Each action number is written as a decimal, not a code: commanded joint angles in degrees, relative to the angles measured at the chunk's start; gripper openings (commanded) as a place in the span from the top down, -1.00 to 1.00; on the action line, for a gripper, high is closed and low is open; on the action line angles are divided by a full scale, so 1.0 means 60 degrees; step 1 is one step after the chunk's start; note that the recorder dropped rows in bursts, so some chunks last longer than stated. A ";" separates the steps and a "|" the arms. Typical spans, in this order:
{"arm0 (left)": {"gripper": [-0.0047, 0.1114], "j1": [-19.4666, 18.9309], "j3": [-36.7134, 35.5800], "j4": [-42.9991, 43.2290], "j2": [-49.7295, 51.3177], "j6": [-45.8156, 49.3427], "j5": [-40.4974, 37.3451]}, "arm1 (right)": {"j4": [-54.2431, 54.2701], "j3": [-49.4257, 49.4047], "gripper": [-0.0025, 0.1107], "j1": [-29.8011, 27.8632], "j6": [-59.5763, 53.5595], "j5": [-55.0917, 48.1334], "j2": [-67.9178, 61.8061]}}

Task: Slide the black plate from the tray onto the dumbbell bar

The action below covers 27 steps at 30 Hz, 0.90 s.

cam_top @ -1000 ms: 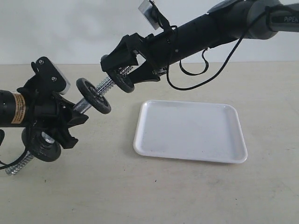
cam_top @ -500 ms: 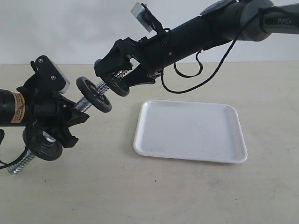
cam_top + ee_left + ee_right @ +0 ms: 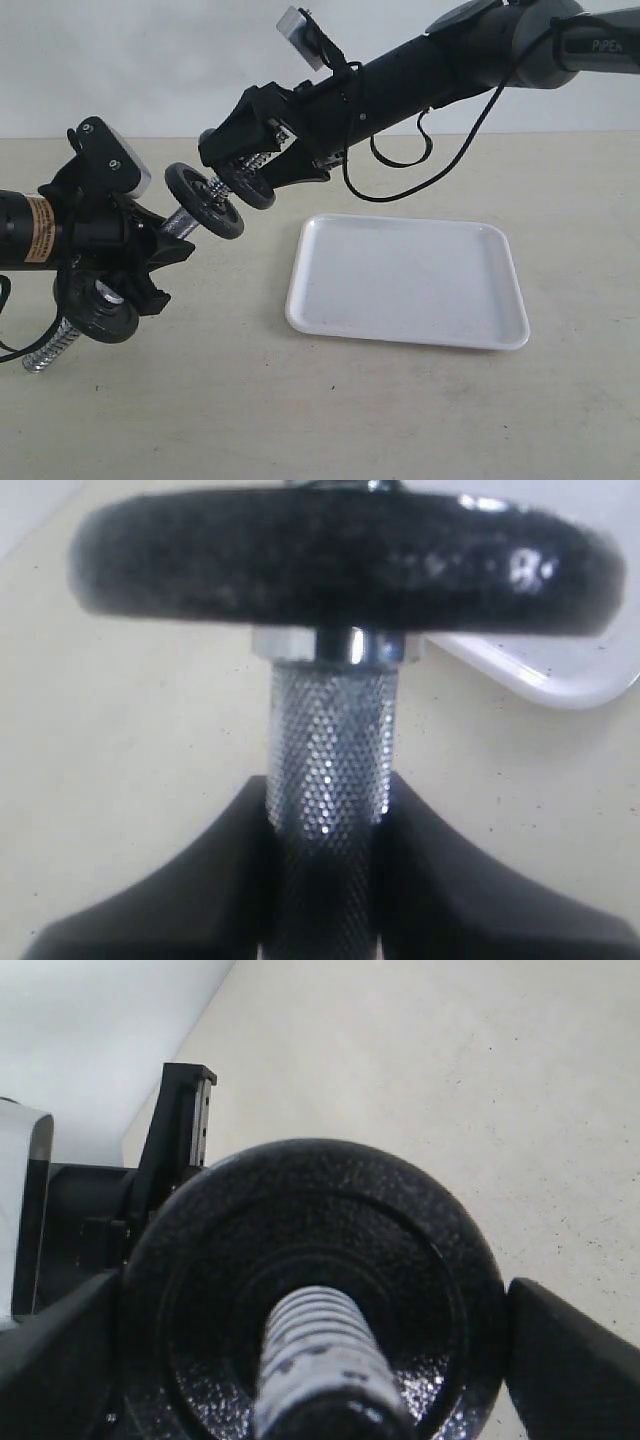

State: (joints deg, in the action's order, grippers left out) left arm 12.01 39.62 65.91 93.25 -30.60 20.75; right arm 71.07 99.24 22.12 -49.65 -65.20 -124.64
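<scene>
light: bright, even and diffuse in all views | shadows: faint, soft-edged, cast under the tray [image 3: 405, 280] rim | glare: small glints noted on the knurled dumbbell bar [image 3: 330, 750] between the left fingers [image 3: 170, 910] | blur: disc [image 3: 340, 560] beyond those fingers softened; threaded bar end nearest the lens defocused; black plate [image 3: 400, 1260] between the right fingers [image 3: 570, 1360] rendered fairly sharp

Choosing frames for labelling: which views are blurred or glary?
Exterior view: sharp, evenly lit. Left wrist view: near disc blurred, glare on the dumbbell bar. Right wrist view: its threaded end out of focus, the black plate sharper.
</scene>
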 commanded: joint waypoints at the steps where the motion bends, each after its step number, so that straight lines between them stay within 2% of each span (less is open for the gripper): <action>1: 0.84 0.0001 0.0412 -0.0864 -0.0472 -0.0304 0.3787 | 0.0607 0.0053 0.17 0.0067 -0.0065 -0.0795 0.0203; 3: 0.84 0.0001 0.0412 -0.0864 -0.0472 -0.0304 0.3787 | 0.0607 0.0053 -0.15 0.0067 -0.0065 -0.0795 0.0203; 5: 0.84 0.0001 0.0412 -0.0864 -0.0472 -0.0304 0.3787 | 0.0607 0.0053 -0.33 0.0067 -0.0065 -0.0795 0.0203; 12: 0.84 0.0001 0.0412 -0.0864 -0.0472 -0.0304 0.3726 | 0.0607 0.0053 -0.38 0.0067 -0.0065 -0.0795 0.0203; 17: 0.84 0.0001 0.0412 -0.0864 -0.0472 -0.0304 0.3704 | 0.0607 0.0053 -0.75 0.0067 -0.0065 -0.0795 0.0203; 20: 0.84 0.0001 0.0412 -0.0883 -0.0472 -0.0304 0.3687 | 0.0607 0.0053 -0.90 0.0067 -0.0046 -0.0576 0.0203; 27: 0.84 0.0001 0.0412 -0.0883 -0.0472 -0.0304 0.3571 | 0.0607 0.0053 -0.90 0.0067 -0.0046 -0.0530 0.0203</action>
State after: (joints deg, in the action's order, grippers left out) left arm 12.01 39.62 65.31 93.25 -30.79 20.00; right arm 71.57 99.24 22.17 -49.42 -65.55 -124.64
